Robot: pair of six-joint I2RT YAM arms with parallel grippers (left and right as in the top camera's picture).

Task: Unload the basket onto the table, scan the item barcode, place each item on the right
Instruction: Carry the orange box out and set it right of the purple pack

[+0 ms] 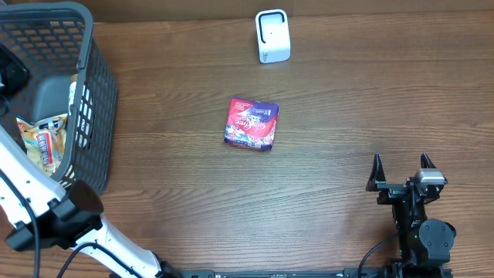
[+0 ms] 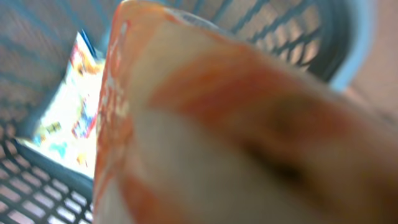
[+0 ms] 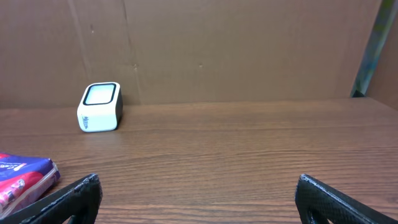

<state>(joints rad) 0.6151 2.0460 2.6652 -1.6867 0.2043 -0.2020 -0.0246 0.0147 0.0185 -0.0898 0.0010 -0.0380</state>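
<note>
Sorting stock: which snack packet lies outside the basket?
The red and purple foil packet, flat on the wooden table; the orange packet sits inside the grey mesh basket.

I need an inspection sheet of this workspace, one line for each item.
Surface: brown wooden table.
Job's things: white scanner at back; red-purple packet flat at centre; grey mesh basket at left, packets inside.
Clutter: nothing seen.
Grippers: left gripper above basket, jaws shut, seemingly on a blurred orange packet; right gripper parked, jaws open, empty.
Cables: black cables near the front edge.
Surroundings: cardboard wall behind.
</note>
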